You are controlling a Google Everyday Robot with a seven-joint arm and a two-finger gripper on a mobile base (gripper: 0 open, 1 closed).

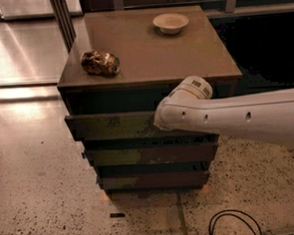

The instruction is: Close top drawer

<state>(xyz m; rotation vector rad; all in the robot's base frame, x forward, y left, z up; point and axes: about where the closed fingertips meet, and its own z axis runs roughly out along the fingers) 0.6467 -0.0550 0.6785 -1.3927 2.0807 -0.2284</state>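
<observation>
The top drawer sits just under the cabinet top. Its flat, scuffed front runs from below the front left corner towards the front right corner, and a dark band separates it from the top's front edge. The white arm reaches in from the right edge of the view and covers the right part of the drawer front. The gripper is at the arm's left tip, against that front and right of its middle. The arm's rounded joint hides it, but it is closed; I cannot tell whether it is holding anything. Two lower drawer fronts sit beneath. On the cabinet top, a crumpled drink can lies near the front left corner and a pale bowl near the back edge, right of centre. A black cable loops on the speckled floor.
</observation>
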